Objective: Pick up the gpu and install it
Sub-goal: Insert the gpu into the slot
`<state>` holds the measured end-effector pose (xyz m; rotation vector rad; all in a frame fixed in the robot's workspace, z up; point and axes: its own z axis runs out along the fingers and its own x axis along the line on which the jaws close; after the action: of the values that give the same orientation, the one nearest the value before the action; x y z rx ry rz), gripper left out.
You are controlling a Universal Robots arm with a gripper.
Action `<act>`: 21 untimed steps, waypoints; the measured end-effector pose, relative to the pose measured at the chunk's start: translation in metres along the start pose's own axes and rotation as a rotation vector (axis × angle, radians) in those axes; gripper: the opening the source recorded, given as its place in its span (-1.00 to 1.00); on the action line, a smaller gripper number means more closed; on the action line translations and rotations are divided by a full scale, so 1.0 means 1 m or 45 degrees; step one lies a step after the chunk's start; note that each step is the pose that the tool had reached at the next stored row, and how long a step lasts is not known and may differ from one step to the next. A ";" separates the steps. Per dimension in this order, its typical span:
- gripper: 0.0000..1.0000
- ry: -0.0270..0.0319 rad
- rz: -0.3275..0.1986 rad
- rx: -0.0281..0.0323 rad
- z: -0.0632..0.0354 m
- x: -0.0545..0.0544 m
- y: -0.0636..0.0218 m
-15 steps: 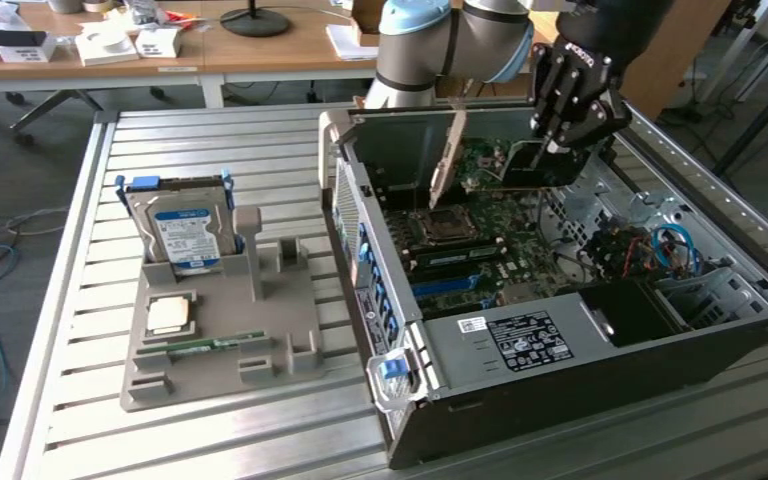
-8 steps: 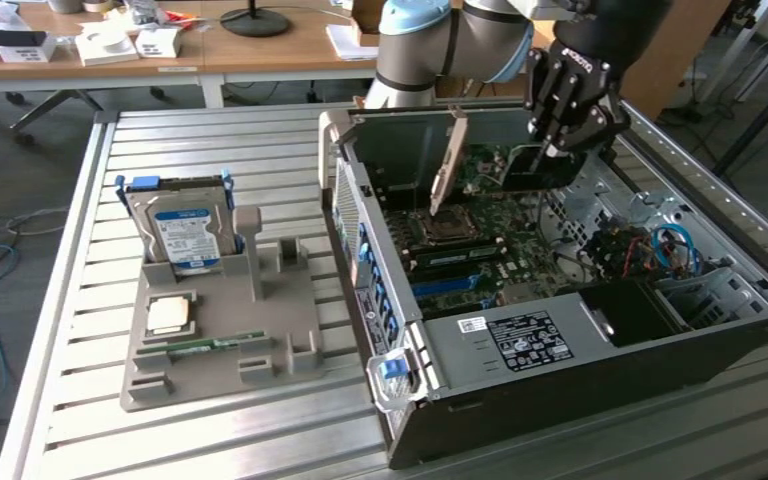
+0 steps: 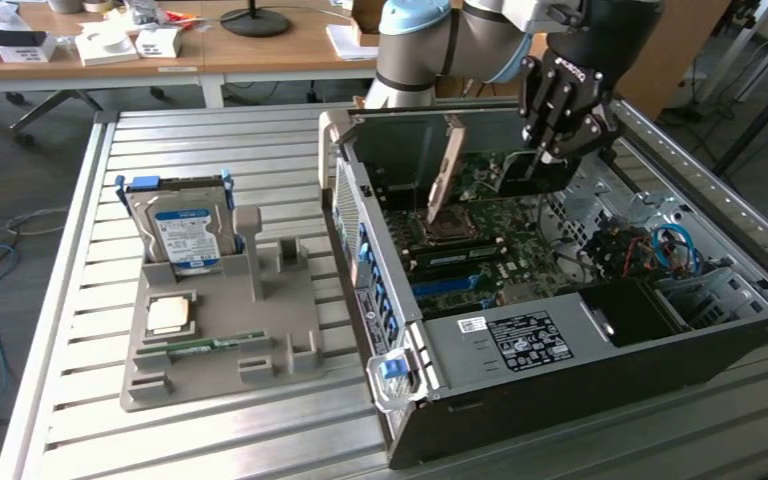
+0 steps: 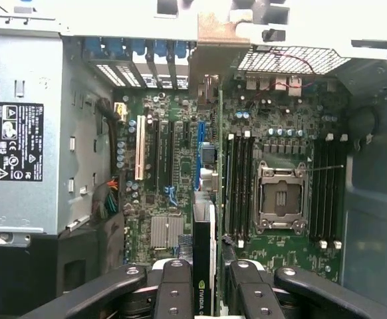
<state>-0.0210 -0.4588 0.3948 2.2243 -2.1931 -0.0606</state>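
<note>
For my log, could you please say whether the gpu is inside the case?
Inside: the gpu stands edge-on over the motherboard, within the case. Whether it is seated, cannot tell.

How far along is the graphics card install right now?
Pickup looks done: the gpu is clear of the grey parts holder, which carries the hard drive. In hand: the gripper grips it edge-on over the motherboard inside the open case. Left: seating it; I cannot tell whether it sits in a slot.
</note>
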 end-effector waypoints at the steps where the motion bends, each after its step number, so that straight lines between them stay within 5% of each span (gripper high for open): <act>1: -0.47 0.0001 0.000 0.0000 0.0010 0.000 0.0002; 21: -0.47 0.0002 0.000 -0.0001 0.0307 -0.003 0.0031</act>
<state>-0.0254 -0.4558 0.3644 2.2240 -2.1932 -0.0604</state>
